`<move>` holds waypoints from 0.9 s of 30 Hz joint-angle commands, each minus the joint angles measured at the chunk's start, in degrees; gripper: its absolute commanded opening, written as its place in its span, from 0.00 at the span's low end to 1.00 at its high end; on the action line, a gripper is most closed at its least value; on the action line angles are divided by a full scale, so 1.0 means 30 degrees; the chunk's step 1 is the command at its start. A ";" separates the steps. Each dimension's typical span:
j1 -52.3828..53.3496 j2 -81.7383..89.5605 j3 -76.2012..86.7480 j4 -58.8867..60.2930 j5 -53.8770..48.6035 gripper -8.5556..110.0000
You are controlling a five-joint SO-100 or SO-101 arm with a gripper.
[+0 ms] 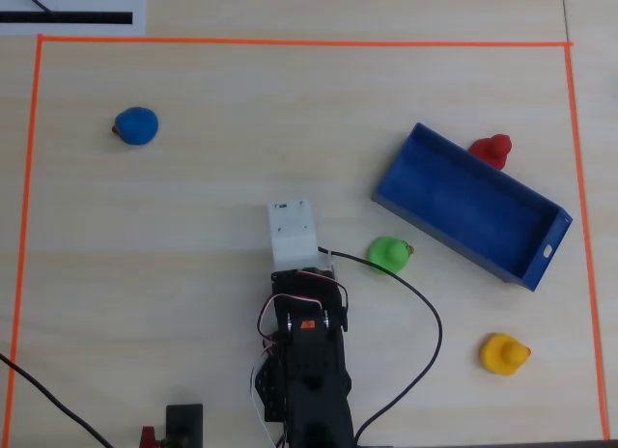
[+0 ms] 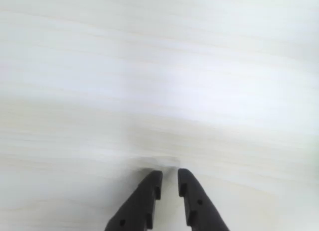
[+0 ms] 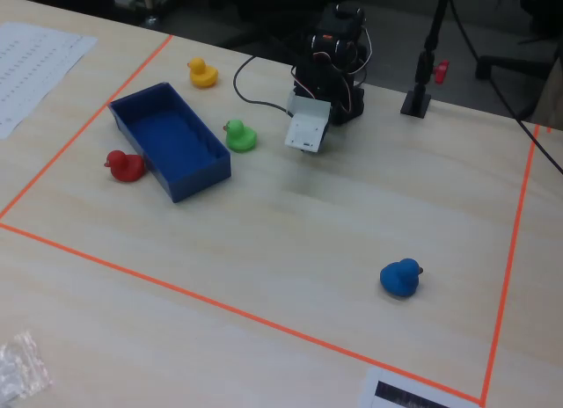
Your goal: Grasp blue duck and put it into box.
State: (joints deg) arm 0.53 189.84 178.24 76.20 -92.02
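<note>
Four ducks: blue duck (image 1: 136, 126), green duck (image 1: 388, 254), red duck (image 1: 491, 151), yellow duck (image 1: 504, 353), all loose on the counter (image 1: 212, 197).
Progress: nothing done yet, by my read; the whole job is left — reach, grasp, carry, drop.
Blue duck: far corner of the orange tape border (image 1: 290, 42) in the overhead view, upper left, well apart from arm and box; in the fixed view (image 3: 400, 277) it sits alone, lower right.
Box: blue tray (image 1: 470, 206), empty, lying at a slant on the right in the overhead view; red duck just beside its far wall, outside; green duck near its near wall, outside.
Gripper: (image 2: 169, 180) fingers nearly pressed together, thin gap, pinching nothing; only bare counter beneath in the wrist view.
Arm: folded close to its base (image 1: 309, 371), white wrist part (image 1: 293, 234) pointing up-frame in the overhead view, not aimed at the blue duck.
Next need: swing toward the upper left, spread the fingers, come down over the duck.
Writing: printed sheet (image 3: 35, 61) at a counter corner in the fixed view, too small to read; small white mark on the box's end wall (image 1: 547, 251), unreadable; no brands seen.
</note>
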 commanded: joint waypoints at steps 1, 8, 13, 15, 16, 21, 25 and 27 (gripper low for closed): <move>0.0322 -0.0029 0.0000 0.0322 0.0059 0.07; 0.0293 -0.0029 0.0000 0.0322 0.0088 0.07; 0.0293 -0.0029 0.0000 0.0322 0.0117 0.07; 0.0293 -0.0029 0.0000 0.0322 0.0117 0.07; 0.0293 -0.0029 0.0000 0.0322 0.0117 0.07; 0.0322 -0.0029 0.0000 0.0322 0.0117 0.07; 0.0557 -0.0029 0.0000 0.0322 -0.0615 0.07; 0.0732 -0.0059 -0.0264 -0.0176 -0.0967 0.07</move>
State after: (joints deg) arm 1.58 189.84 178.24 76.20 -92.72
